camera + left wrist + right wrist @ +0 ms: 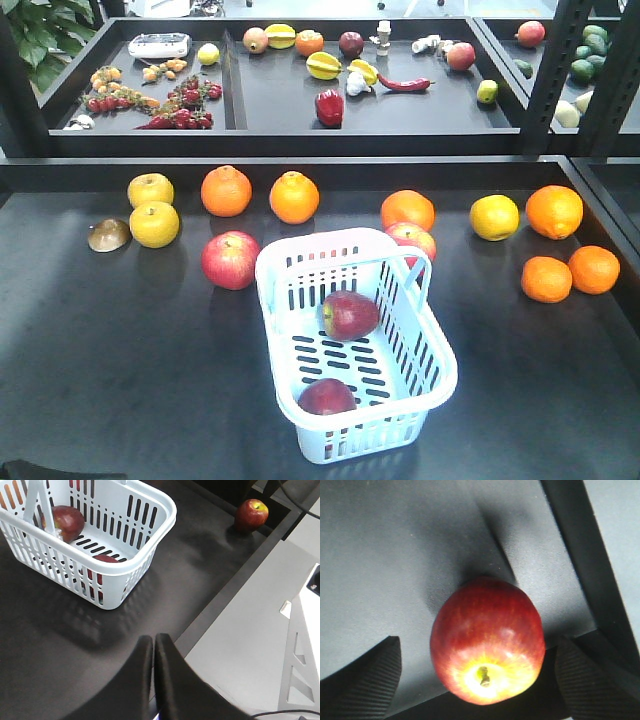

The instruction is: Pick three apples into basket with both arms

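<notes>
Apples: two lie in basket.
Right end effector spread around third apple (bench edge); left end effector closed, empty.

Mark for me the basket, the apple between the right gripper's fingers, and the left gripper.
basket (pixel 330 243): front view, far rim.
apple (pixel 487 637): right wrist view, red flank.
left gripper (pixel 154 645): left wrist view, between closed fingertips.

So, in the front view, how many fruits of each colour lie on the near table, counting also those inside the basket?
Oranges: 6
Yellow fruits: 3
Pinkish-red apples: 2
Dark red apples in the basket: 2
Total: 13 fruits
</notes>
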